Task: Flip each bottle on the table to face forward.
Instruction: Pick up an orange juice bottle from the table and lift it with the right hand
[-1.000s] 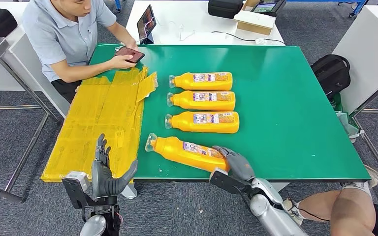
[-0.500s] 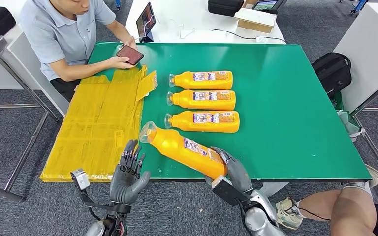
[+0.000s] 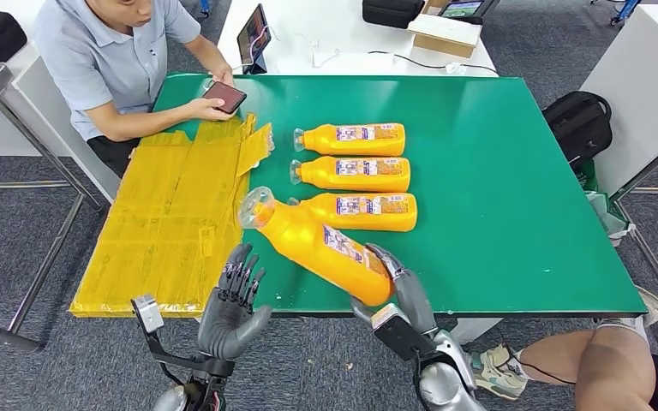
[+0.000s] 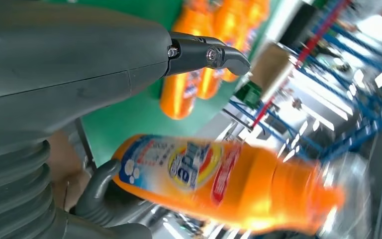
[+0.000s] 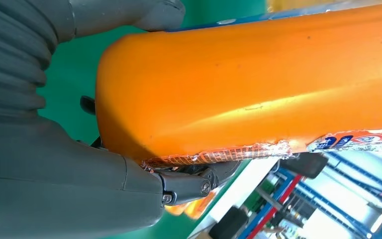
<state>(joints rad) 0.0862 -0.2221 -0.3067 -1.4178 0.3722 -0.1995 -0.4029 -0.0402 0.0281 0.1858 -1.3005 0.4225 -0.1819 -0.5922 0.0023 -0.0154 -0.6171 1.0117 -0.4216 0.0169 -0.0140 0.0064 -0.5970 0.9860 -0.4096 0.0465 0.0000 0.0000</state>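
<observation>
Three orange bottles lie in a row on the green table (image 3: 505,214), caps to the left: the far one (image 3: 351,139), the middle one (image 3: 353,174) and the near one (image 3: 361,211). A fourth orange bottle (image 3: 321,242) is lifted off the table and tilted, its clear cap end raised toward the far left. My right hand (image 3: 398,289) grips its base at the table's front edge; close up, the orange body (image 5: 258,79) lies against that hand. My left hand (image 3: 233,306) stands open, fingers spread, just left of the bottle and apart from it. The bottle's label (image 4: 194,167) faces the left wrist camera.
A yellow taped sheet (image 3: 171,218) covers the table's left part. A seated person (image 3: 111,60) holds a phone (image 3: 224,94) at the far left corner. A black backpack (image 3: 578,128) sits on the floor at right, and another person's leg (image 3: 608,368) is near my right arm.
My right hand has raised the near bottle off the table, its cap end swinging up and away. My left hand has moved right toward the bottle, fingers spread.
</observation>
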